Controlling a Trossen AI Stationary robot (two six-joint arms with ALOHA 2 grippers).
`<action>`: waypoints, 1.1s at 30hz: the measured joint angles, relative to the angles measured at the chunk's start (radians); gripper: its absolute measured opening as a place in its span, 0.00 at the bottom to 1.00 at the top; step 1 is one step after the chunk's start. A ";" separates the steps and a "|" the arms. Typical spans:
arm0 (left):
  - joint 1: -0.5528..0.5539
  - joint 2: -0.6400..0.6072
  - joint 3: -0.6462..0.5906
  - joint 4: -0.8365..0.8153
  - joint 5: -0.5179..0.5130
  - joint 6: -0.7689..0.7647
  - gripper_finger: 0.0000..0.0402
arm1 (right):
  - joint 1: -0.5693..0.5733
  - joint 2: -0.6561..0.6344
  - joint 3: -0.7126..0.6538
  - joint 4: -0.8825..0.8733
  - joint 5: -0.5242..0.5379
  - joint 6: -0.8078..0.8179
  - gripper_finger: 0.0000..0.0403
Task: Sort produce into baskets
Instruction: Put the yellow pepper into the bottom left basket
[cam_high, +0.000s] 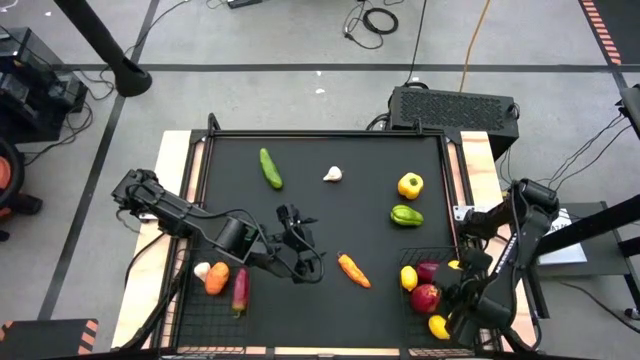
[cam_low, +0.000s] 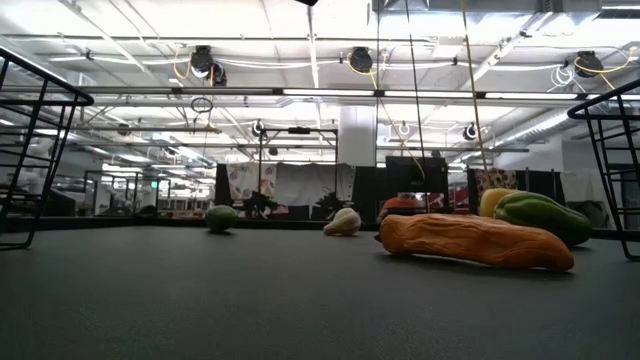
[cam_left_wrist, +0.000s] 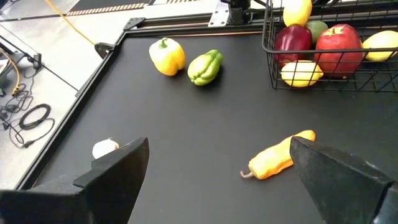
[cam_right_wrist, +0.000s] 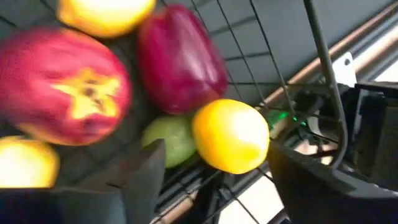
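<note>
My right gripper hangs open over the right basket, pointing steeply down. In the right wrist view its fingers stand on either side of a yellow lemon that rests on a green fruit beside a dark red pepper and a red apple; I see a gap at one finger. My left gripper is open above the table's near middle. Ahead of it lies an orange pepper flat on the table.
The left basket holds a garlic, an orange piece and a purple-red one. Loose on the table lie a cucumber, a garlic, a yellow pepper and a green pepper. A raised frame borders the table.
</note>
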 joint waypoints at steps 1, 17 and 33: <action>0.000 0.000 0.000 0.000 0.000 0.000 0.98 | 0.000 0.000 -0.015 0.000 -0.010 0.000 0.65; 0.000 0.000 0.000 0.000 0.000 0.004 0.98 | -0.001 -0.002 -0.130 0.111 -0.017 -0.022 0.19; 0.000 0.061 0.000 0.139 0.088 0.111 0.98 | 0.003 -0.002 0.190 0.003 0.136 -0.003 0.19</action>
